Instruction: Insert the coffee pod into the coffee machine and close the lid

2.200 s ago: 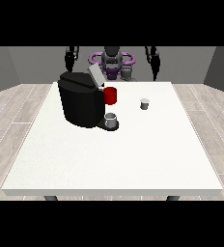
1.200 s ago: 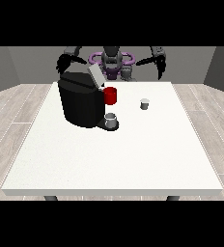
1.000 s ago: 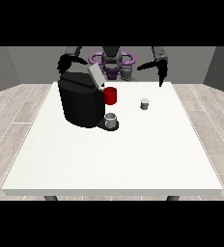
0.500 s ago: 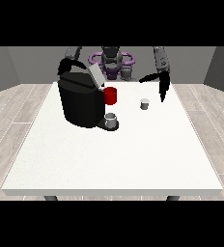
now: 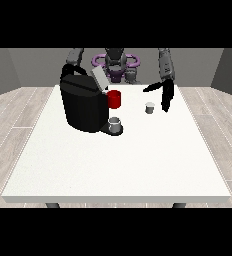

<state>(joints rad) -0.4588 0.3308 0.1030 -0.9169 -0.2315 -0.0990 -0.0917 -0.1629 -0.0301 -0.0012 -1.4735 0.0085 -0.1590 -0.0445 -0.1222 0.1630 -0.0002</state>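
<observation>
- One white table [image 5: 113, 160] fills most of the front view, with the robot [image 5: 115, 62] small at its far edge.
- Black coffee machine [image 5: 85, 105] stands on the table's far left part; its grey lid [image 5: 99, 80] is tilted up, open.
- Red part [image 5: 114, 99] sticks out on the machine's right side, near the top.
- Small grey cup [image 5: 116, 124] sits on the machine's base at its front right, below the red part.
- Coffee pod [image 5: 149, 107], small and light grey, stands upright on the table right of the machine, apart from it, not inserted.
- Hand at the view's right [image 5: 165, 95] hangs over the table just right of the pod, fingers straight and pointing down, thumb stretched out left above the pod; it holds nothing, and whether it touches the pod cannot be told.
- Hand at the view's left [image 5: 70, 71] shows only as a dark shape just behind the machine's top left; finger state cannot be told.
- Grey wood-plank floor [image 5: 8, 115] shows either side of the table.
</observation>
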